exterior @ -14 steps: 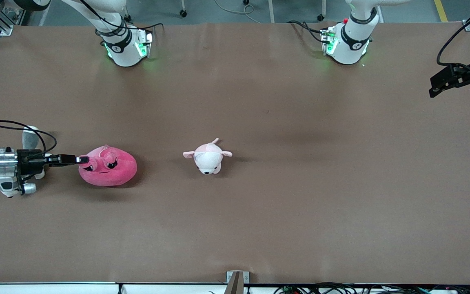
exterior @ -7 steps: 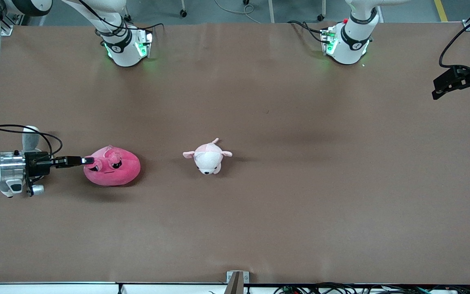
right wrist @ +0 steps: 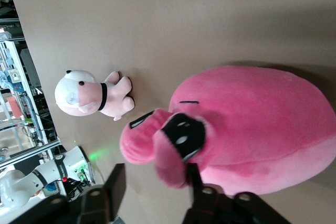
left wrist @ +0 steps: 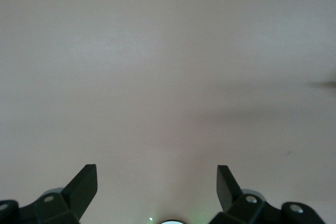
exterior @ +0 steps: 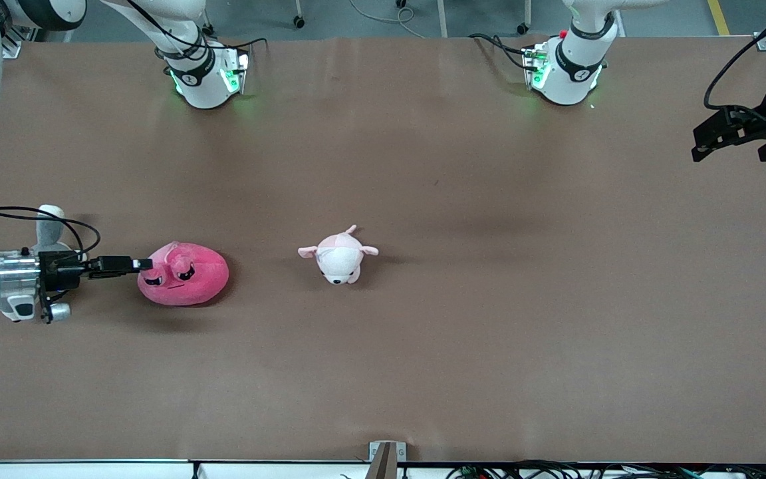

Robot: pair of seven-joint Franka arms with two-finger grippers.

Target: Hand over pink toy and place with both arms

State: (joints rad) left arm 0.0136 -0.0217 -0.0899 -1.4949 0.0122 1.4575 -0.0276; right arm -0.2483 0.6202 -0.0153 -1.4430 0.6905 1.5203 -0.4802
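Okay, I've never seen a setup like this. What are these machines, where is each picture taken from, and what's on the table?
These are two white robot arms bolted to one edge of a brown table. Each ends in a black two-finger gripper.

The wide picture comes from a high camera facing the arms. The other two come from small cameras on each arm's wrist, looking out past its own fingers.

Three soft toys lie on the table: the pink toy, a round plush with angry eyes, a pale pink-and-white plush beside it, toward the left arm's end, and a grey-and-white plush partly hidden under the right arm.

The right gripper is at the pink toy's edge. Its wrist view shows the fingers apart, with a floppy part of the toy between them, so nothing is held.

The left gripper waits open over bare table at its own end.
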